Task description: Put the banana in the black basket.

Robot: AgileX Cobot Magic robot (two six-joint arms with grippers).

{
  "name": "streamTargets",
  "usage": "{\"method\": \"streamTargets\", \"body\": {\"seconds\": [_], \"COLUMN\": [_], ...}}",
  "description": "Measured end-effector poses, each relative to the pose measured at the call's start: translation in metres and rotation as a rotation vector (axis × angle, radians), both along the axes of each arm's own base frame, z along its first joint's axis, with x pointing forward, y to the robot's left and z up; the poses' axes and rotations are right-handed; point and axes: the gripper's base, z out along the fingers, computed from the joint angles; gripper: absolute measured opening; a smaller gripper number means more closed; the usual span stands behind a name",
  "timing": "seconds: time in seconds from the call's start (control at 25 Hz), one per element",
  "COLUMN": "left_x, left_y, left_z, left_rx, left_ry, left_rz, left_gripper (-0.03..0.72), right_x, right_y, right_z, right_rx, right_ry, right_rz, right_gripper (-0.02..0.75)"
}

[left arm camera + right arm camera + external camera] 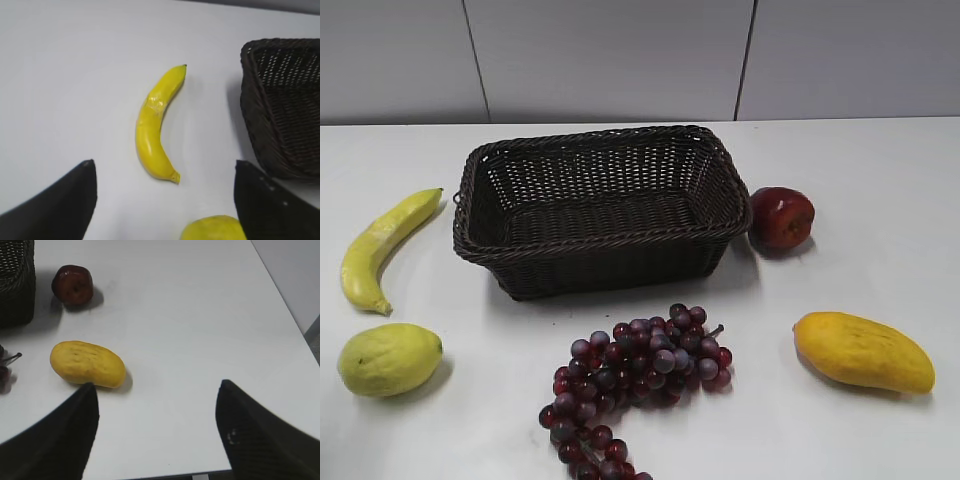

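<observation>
The banana point(382, 247) lies on the white table left of the black basket point(603, 240), apart from it. In the left wrist view the banana point(156, 125) lies ahead of my left gripper point(165, 167), which is open and empty above the table; the basket's corner point(280, 115) is at the right. My right gripper point(157, 390) is open and empty over bare table. Neither gripper shows in the exterior view. The basket is empty.
A lemon point(388, 358) lies in front of the banana, also in the left wrist view point(215, 229). Purple grapes point(640, 375) lie before the basket. A red apple point(781, 216) and a mango point(863, 351) are at the right; mango point(87, 364) and apple point(73, 284) show in the right wrist view.
</observation>
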Motion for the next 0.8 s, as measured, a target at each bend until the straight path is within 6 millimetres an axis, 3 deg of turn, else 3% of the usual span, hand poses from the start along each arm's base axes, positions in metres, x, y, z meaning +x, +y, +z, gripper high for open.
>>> {"method": "streamTargets", "body": {"seconds": [0.24, 0.4, 0.6, 0.8], "left_x": [0.079, 0.122, 0.151, 0.168], "left_y": [0.000, 0.001, -0.002, -0.003], "left_z": [-0.019, -0.048, -0.096, -0.130], "left_rx": [0.003, 0.041, 0.059, 0.075], "left_ry": [0.212, 0.327, 0.465, 0.506], "left_rz": [-0.016, -0.047, -0.080, -0.086], "left_gripper": [0.639, 0.639, 0.639, 0.639], "right_x": [0.000, 0.000, 0.000, 0.000], "right_y": [0.000, 0.000, 0.000, 0.000], "right_z": [0.000, 0.000, 0.000, 0.000], "right_rx": [0.000, 0.000, 0.000, 0.000], "right_ry": [0.000, 0.000, 0.000, 0.000], "right_rz": [0.000, 0.000, 0.000, 0.000], "right_gripper": [0.584, 0.584, 0.584, 0.584]}}
